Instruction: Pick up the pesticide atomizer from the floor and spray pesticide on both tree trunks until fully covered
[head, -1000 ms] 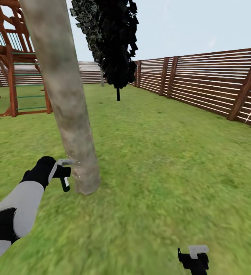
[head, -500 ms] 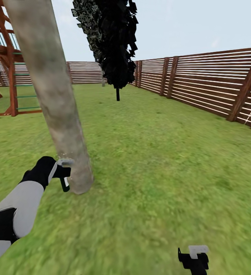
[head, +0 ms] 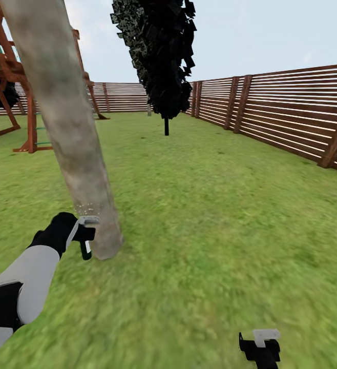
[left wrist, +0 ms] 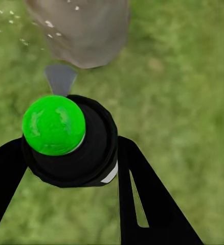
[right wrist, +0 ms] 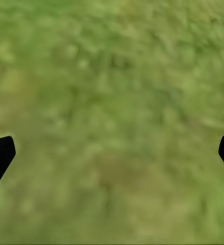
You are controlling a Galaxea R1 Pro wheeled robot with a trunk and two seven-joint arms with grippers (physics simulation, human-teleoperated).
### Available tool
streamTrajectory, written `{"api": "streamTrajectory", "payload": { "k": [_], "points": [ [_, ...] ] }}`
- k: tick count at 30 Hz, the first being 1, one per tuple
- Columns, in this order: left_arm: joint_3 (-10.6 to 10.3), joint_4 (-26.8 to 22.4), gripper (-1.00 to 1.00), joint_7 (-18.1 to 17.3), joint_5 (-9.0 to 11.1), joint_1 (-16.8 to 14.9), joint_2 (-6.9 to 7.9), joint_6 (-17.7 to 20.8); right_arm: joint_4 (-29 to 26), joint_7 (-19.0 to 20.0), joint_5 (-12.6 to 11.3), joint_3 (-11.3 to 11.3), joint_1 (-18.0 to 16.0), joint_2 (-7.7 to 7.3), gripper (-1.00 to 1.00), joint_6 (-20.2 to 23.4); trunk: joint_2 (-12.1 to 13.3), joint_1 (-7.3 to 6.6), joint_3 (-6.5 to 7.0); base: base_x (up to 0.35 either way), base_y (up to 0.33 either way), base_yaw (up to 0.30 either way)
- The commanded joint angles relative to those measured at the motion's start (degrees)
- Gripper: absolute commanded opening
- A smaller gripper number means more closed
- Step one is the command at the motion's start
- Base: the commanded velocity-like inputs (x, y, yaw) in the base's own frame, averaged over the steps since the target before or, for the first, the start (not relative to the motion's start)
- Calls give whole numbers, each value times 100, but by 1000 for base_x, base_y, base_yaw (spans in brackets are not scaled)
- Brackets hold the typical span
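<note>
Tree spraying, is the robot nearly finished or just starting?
Partway, I think. Done: the atomizer is off the grass, held in the left gripper. In hand: white droplets fly at the foot of the leaning trunk. Left: I can't tell how much of the trunk is covered, and another tree needs spraying. The right gripper hangs open.

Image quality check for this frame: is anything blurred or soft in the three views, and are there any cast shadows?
Head view: near grass smeared, fence and leaning trunk fairly crisp, no clear cast shadows. Left wrist view: green-capped atomizer sharp between the left pincer fingers, trunk base and lawn soft. Right wrist view: grass wholly blurred, right pincer tips dark at the edges.
</note>
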Motion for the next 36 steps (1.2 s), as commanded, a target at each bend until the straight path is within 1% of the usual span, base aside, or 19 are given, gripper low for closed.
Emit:
{"api": "streamTrajectory", "payload": {
  "k": [1,4,6,7,9,12,16,18,20,21,22,25,26,27,31,33,36],
  "points": [
    [45,4,-100,-62,-59,4,34,7,7,-13,60,-43,-4,2,100,-17,-2,0,-5,126,-277,0],
    [61,-4,-100,-57,-67,231,267,-23,7,-12,60,-42,-4,2,100,-17,-2,0,-5,127,-277,0],
    [66,-7,-100,-50,-71,382,324,-36,7,-12,60,-43,-4,2,100,-17,-2,0,-5,126,-277,0],
    [68,-11,-100,-42,-73,539,343,-49,7,-12,60,-43,-4,2,100,-17,-2,0,-5,122,-277,0],
    [69,-13,-100,-37,-68,717,350,-198,7,-12,60,-43,-4,2,100,-17,-2,0,-5,122,-277,2],
    [80,24,-100,-16,-44,822,342,-451,7,-12,60,-43,-4,2,100,-17,-2,0,-5,138,-194,145],
    [104,58,-100,-12,-39,847,330,-494,7,-12,60,-42,-4,2,100,-17,-2,0,-5,28,-21,268],
    [205,0,-100,24,-39,972,347,-634,7,-12,60,-38,-4,2,100,-17,-2,0,-5,3,-2,276],
    [403,4,-100,268,-33,1004,318,-973,7,-12,60,-37,-4,2,100,-17,-2,0,-5,1,0,276],
    [492,15,-100,511,-20,1011,273,-1078,7,-12,60,-35,-4,2,100,-17,-2,0,-5,0,0,277],
    [518,35,-100,623,-10,1015,233,-1111,7,-12,60,-35,-4,2,100,-17,-2,0,-5,0,0,277],
    [533,52,-100,692,-10,1020,81,-1146,7,-12,60,-35,-4,2,100,-17,-2,0,-5,26,-91,211],
    [532,32,-100,713,-12,1023,-12,-1152,7,-12,60,-34,-4,2,100,-17,-2,0,-5,70,-222,57],
    [535,65,-100,726,-17,1037,-72,-1156,7,-12,62,-34,-4,2,100,-17,-2,0,-5,27,-267,4],
    [568,21,-100,727,-18,1247,-30,-1188,7,-4,69,-34,-4,2,100,-16,-2,0,-5,5,-272,1],
    [622,26,-100,741,-33,1275,-12,-1367,7,-7,69,-34,-4,2,100,-16,-2,0,-5,0,-273,0],
    [638,28,-100,746,-35,1280,-9,-1412,7,-12,66,-34,-4,2,100,-17,-2,0,-5,21,-273,0]
  ]
}}
